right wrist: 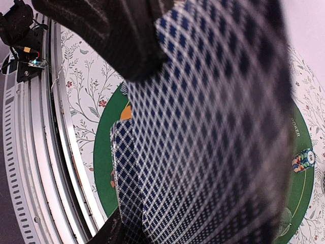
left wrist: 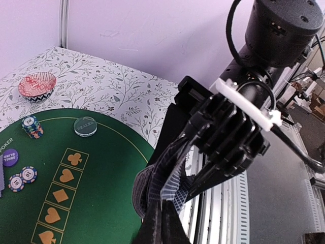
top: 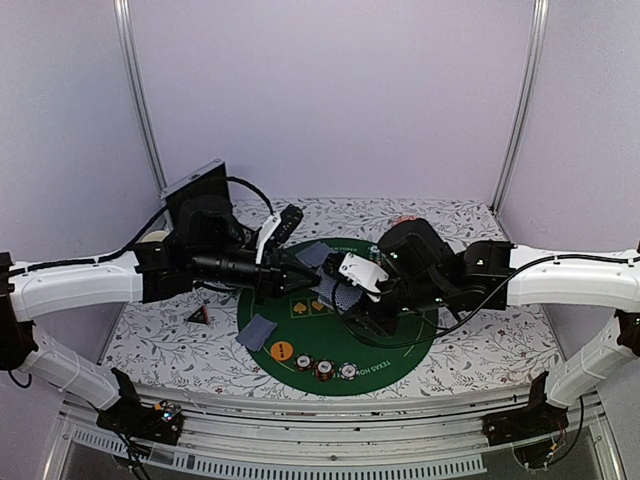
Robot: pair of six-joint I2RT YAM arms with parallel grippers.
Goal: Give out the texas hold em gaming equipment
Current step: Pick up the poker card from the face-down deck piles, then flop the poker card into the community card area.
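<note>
Above the green mat point(top: 400, 345), my right gripper point(top: 347, 293) is shut on a fanned deck of blue-grey-backed playing cards point(left wrist: 170, 183). My left gripper point(left wrist: 165, 203) meets it from the left, shut on the edge of a card in that fan. The deck's backs point(right wrist: 213, 152) fill the right wrist view. Single cards lie on the mat at the back point(top: 313, 254) and the front left point(top: 258, 331). An orange disc point(top: 282, 351) and three striped chips point(top: 325, 368) sit along the mat's near edge. A dark triangular marker point(top: 199, 315) lies left of the mat.
A pink patterned dish point(left wrist: 37, 85) stands on the floral cloth behind the mat. Near it are a chip stack point(left wrist: 31, 127), a pale dealer disc point(left wrist: 84, 126) and a purple disc point(left wrist: 9, 156). A black box point(top: 196, 196) stands at the back left.
</note>
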